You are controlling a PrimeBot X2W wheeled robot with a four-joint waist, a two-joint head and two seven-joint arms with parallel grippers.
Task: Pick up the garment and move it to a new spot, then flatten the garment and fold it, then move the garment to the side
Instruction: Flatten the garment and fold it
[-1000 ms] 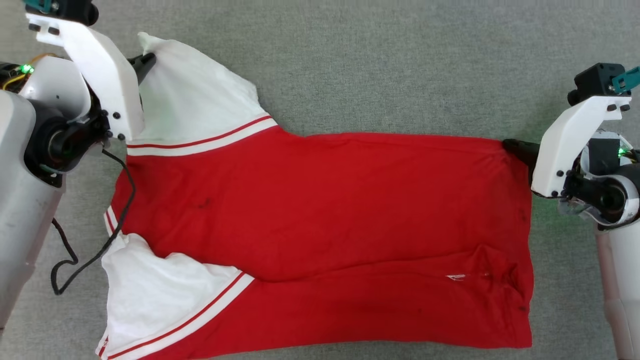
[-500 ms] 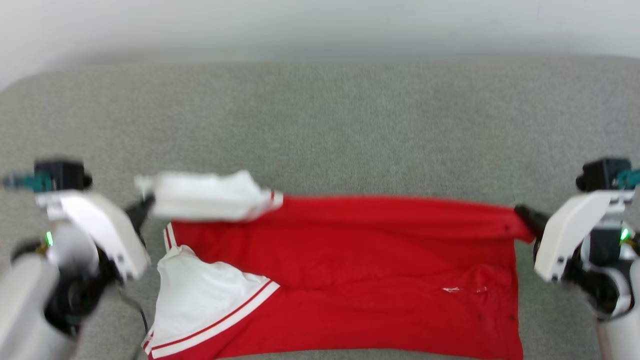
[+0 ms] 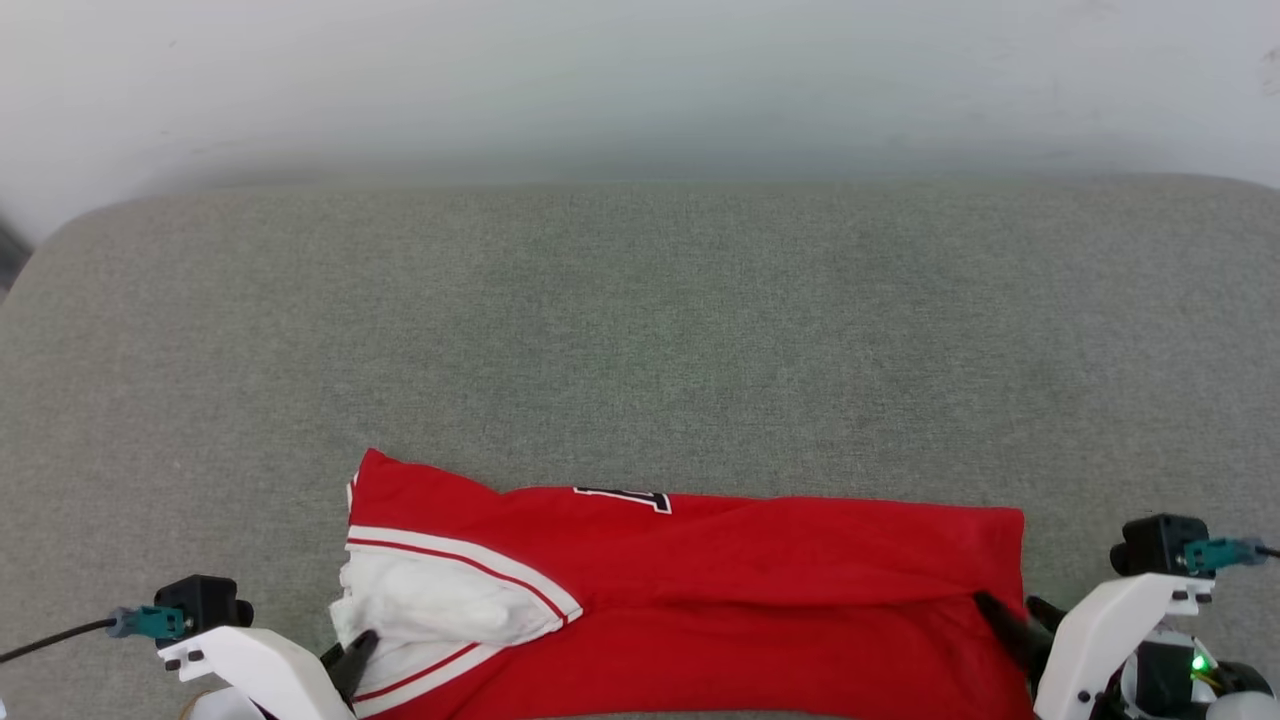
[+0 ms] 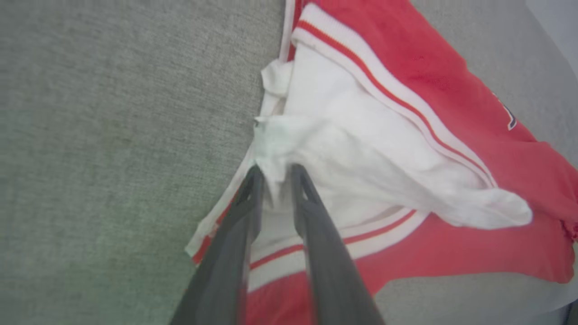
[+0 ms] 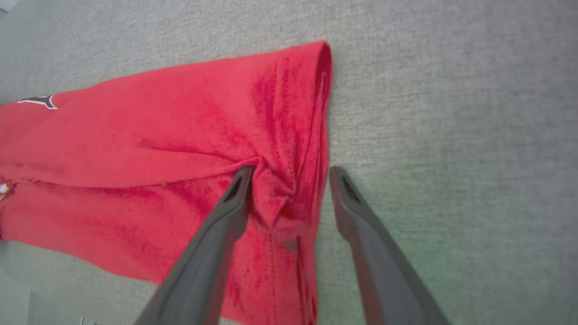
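While the dark-fingered left gripper [image 4: 274,177] is still pinching its white sleeve [image 4: 343,135], the red jersey T-shirt [image 3: 760,570] is lying freshly folded in half on the grey fuzzy top [image 3: 640,330], and the right gripper [image 5: 289,174] is letting go, fingers [image 5: 347,203] apart: one fold is looking done.

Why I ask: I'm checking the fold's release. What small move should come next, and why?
Probably open the left gripper: its fingers pinch the white sleeve of the garment, which lies folded on the grey surface, while the right gripper stands open around the hem corner.
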